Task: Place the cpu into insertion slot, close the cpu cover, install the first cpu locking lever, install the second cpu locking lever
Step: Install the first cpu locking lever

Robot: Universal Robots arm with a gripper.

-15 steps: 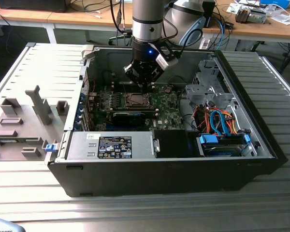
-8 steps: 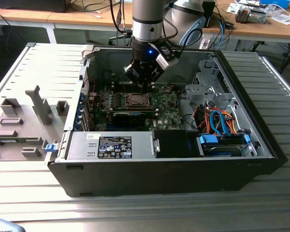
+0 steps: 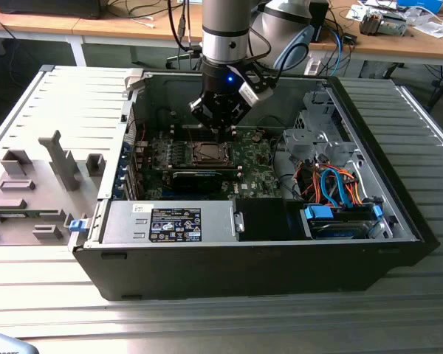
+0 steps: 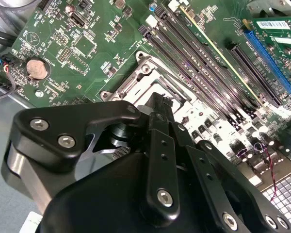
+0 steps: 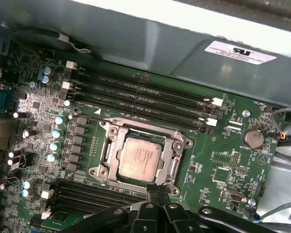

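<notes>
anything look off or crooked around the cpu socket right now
Nothing stands out. In the first wrist view the cpu lies flat and square inside the socket frame, edges parallel to it, with no visible damage or loose parts on the motherboard nearby. The gripper sits just beside the socket.

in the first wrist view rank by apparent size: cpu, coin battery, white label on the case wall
1. cpu
2. white label, close to the cpu in area, so uncertain
3. coin battery, clearly smallest
</notes>
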